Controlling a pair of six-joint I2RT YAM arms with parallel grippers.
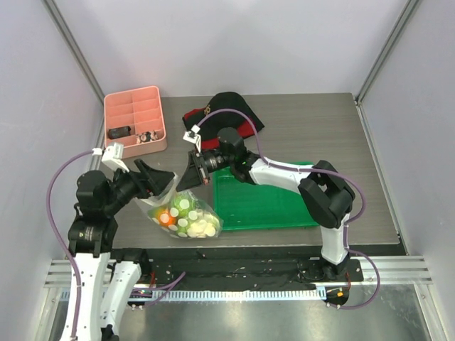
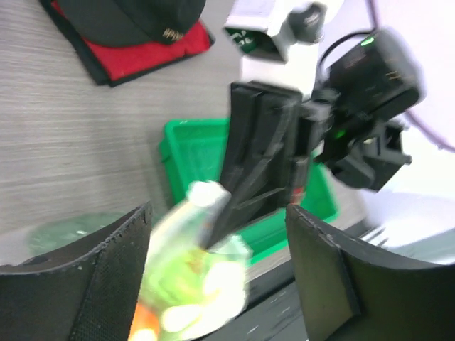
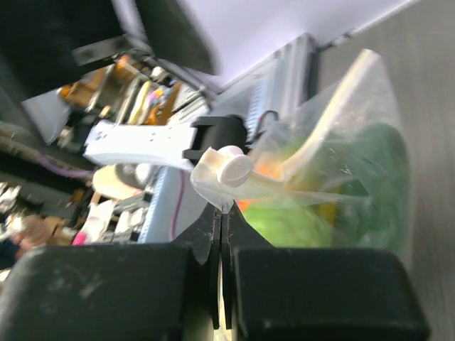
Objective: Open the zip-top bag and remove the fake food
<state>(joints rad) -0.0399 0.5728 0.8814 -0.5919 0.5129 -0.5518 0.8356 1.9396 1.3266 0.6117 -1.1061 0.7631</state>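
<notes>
The clear zip-top bag [image 1: 186, 213] hangs low over the table's near left, just left of the green tray [image 1: 274, 206]. Green, orange, yellow and whitish fake food [image 1: 178, 215] fills it. My right gripper [image 1: 190, 175] is shut on the bag's top edge, just below the white slider [image 3: 231, 168]; the food [image 3: 298, 222] shows through the plastic [image 3: 355, 149]. My left gripper [image 1: 155, 179] stands open beside it. In the left wrist view the blurred bag [image 2: 192, 273] sits between its wide-apart fingers [image 2: 106, 277], close to the left one and well apart from the right one.
A pink divided box [image 1: 135, 121] with small items stands at the back left. A black cap on a red cloth [image 1: 224, 114] lies at the back centre. The green tray reaches the table's near edge on the right.
</notes>
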